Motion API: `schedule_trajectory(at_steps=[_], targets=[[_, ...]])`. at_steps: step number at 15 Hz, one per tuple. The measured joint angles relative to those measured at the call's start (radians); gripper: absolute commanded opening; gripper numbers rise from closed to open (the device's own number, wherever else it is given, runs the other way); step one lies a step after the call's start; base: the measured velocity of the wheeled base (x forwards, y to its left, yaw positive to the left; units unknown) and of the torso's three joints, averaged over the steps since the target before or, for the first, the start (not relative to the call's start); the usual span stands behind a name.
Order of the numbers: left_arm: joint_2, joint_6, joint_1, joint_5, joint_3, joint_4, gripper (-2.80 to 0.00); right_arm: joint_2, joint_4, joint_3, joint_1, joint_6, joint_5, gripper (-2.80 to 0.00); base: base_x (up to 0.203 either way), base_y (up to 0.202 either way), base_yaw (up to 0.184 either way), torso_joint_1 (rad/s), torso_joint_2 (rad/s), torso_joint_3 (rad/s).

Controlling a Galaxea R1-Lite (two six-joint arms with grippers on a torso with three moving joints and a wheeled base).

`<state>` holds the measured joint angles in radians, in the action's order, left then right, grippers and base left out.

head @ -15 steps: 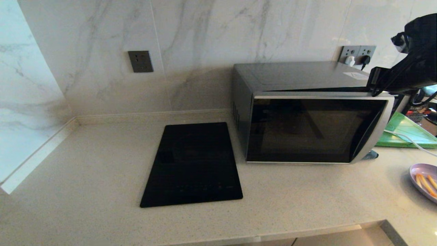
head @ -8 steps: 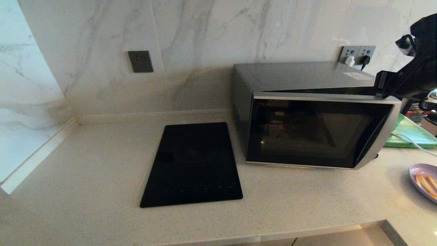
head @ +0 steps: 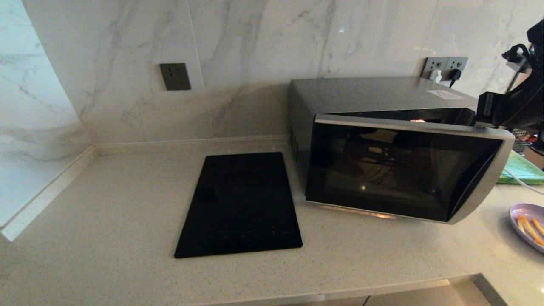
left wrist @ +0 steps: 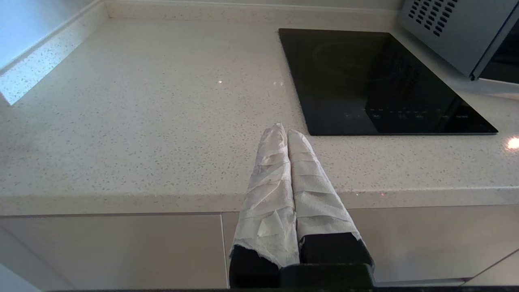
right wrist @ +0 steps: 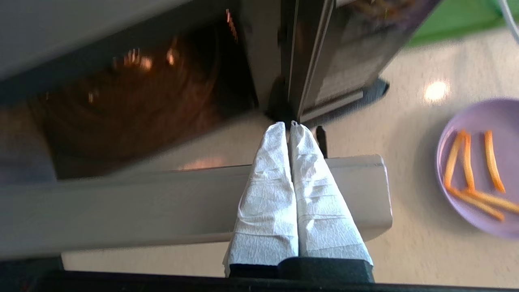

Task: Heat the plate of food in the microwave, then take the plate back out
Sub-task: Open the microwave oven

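The silver-grey microwave [head: 374, 91] stands at the back right of the counter, its black glass door [head: 399, 170] swung partly open, hinged on its left. My right arm [head: 516, 106] reaches over the door's top right corner. My right gripper [right wrist: 286, 125] is shut, its taped fingers [right wrist: 267, 182] hooked over the door's top edge [right wrist: 121, 211] on the inner side, with nothing between them. The lavender plate of food [head: 529, 223] with orange-yellow sticks lies on the counter right of the door; it also shows as the plate [right wrist: 482, 170]. My left gripper [left wrist: 284, 129] hangs shut over the counter's front edge.
A flat black cooktop [head: 242, 204] lies left of the microwave. A green board [head: 520, 170] and a white cable [head: 525, 185] sit behind the plate. Wall sockets [head: 446, 68] are above the microwave. The counter's front edge [head: 382, 291] runs near me.
The microwave door has swung further open toward me, and my right arm has moved right and nearer with its corner. The plate has not moved.
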<state>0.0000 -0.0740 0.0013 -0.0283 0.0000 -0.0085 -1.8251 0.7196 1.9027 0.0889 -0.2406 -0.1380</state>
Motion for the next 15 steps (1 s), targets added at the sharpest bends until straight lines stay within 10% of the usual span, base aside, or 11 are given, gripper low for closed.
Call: schedule_trajectory(at_steps=[15], targets=[[0.0, 0.0, 0.0, 0.0, 0.0, 0.0, -2.8, 0.36, 0.077, -0.34, -0.142, 0.0, 0.082, -2.8, 0.0, 0.0, 0.0, 0.0, 0.0, 0.0]])
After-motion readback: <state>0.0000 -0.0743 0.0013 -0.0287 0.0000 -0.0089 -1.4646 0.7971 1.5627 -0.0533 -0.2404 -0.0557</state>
